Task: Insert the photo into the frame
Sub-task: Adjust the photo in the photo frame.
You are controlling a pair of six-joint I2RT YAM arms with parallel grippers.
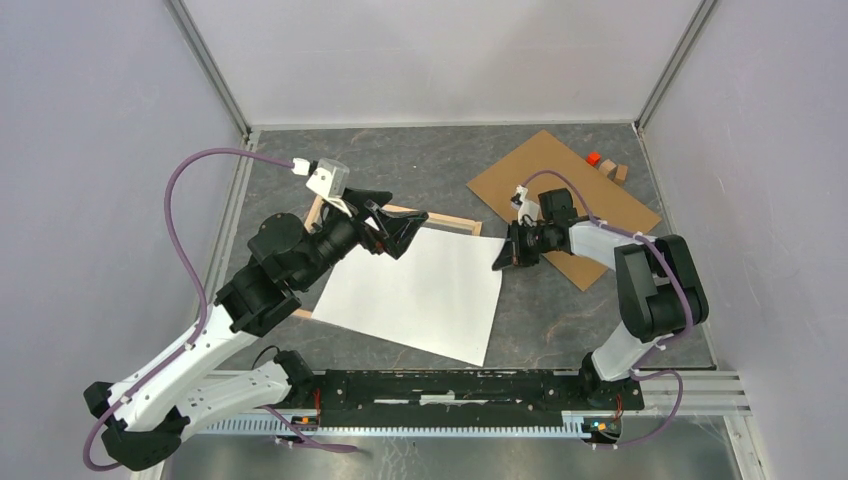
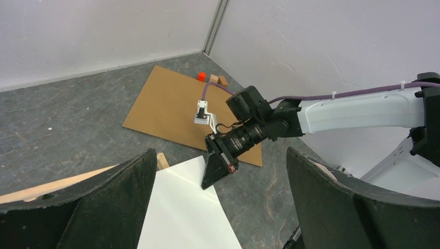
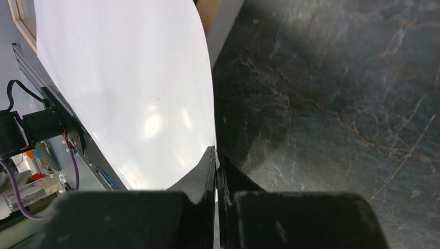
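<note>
Large rectangular photo (image 1: 415,290), plain white side up, lies tilted at centre of the overhead view. Its upper left part overlaps the frame (image 1: 452,222) of thin pale wooden rails; only short lengths of rail show past the sheet's upper edge and left corner.

Right gripper (image 1: 502,256): black fingers closed tight on the photo's upper right corner, with the sheet edge pinched between them.

Left gripper (image 1: 400,232): jaws spread wide, holding nothing, above the photo's upper left edge and the frame rail.

Flat brown rectangular backing board (image 1: 540,170) at upper right, partly under the right arm. Small orange block (image 1: 593,158) and pale wooden blocks (image 1: 615,172) just beside its upper right edge.

Table (image 1: 420,160): dark grey, mottled, stone-look surface. Plain pale walls (image 1: 90,150) on three sides, with metal posts at the corners.
</note>
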